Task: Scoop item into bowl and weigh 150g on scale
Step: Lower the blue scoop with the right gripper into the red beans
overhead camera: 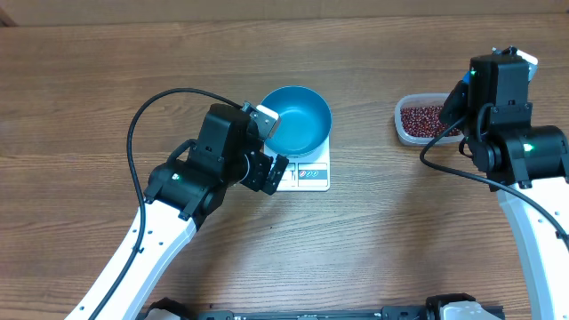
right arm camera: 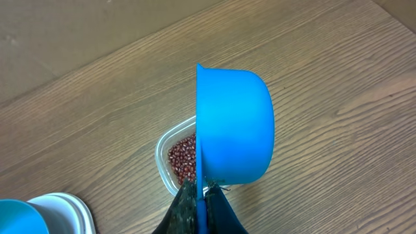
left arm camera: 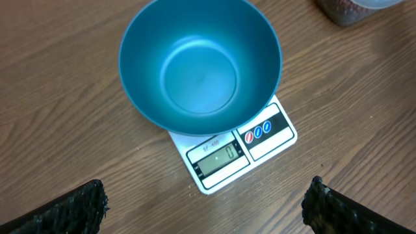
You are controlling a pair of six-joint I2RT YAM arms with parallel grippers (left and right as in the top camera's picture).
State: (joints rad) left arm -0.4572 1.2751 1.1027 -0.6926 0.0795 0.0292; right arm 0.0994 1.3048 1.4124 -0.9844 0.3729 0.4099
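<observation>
step: loading the scoop (right arm camera: 237,127) from the tub (right arm camera: 159,153); nothing in the bowl yet
right end effector (right arm camera: 201,208): fingers together, clamped on the scoop handle; scoop on its side above the beans (right arm camera: 183,158), inside not visible
left end effector (left arm camera: 205,201): fingers wide apart, holding nothing, above the scale's left edge
bowl (left arm camera: 200,65): empty, sits on the scale, display shows zero
tub position: on the surface (overhead camera: 373,249), well right of the scale
do well: dip mouth-first into the beans, roll level before lifting, pour slowly over bowl centre
risk: left end effector nudging the scale skews the reading; overfull scoop spills
</observation>
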